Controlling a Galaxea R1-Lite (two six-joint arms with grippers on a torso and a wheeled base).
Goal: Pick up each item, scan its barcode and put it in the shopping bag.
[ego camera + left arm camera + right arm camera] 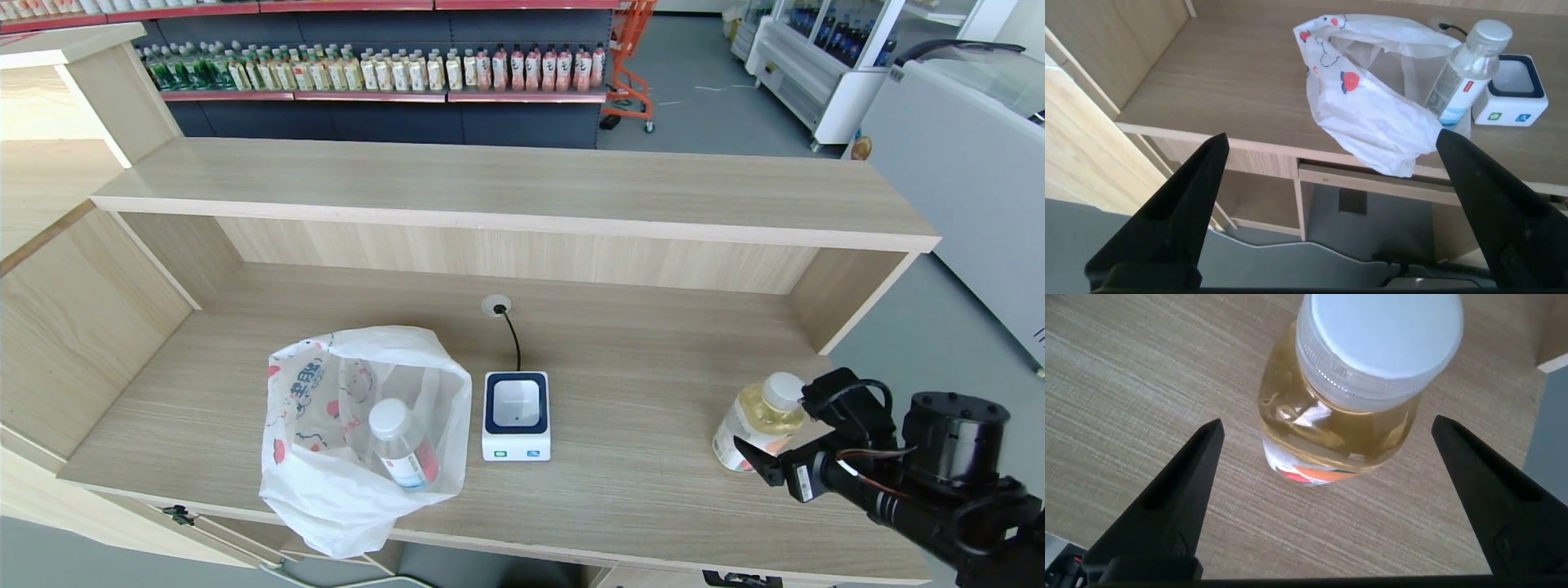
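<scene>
A bottle of yellow liquid (pixel 759 420) with a white cap stands upright on the counter's right side; it also appears close up as the yellow bottle (pixel 1349 400). My right gripper (pixel 796 429) is open, its fingers on either side of the bottle without touching it. The white shopping bag (pixel 359 433) stands open at the left, with a clear bottle (pixel 400 445) inside. The scanner (pixel 516 415) sits between the bag and the yellow bottle. My left gripper (pixel 1331 212) hangs open above and in front of the counter's front edge, facing the shopping bag (pixel 1372 106) and the clear bottle (pixel 1466 69).
The wooden counter (pixel 637 392) has raised walls at the back and both sides. A black cable (pixel 514 339) runs from the scanner to a hole in the counter. Shelves of drinks and freezers stand beyond.
</scene>
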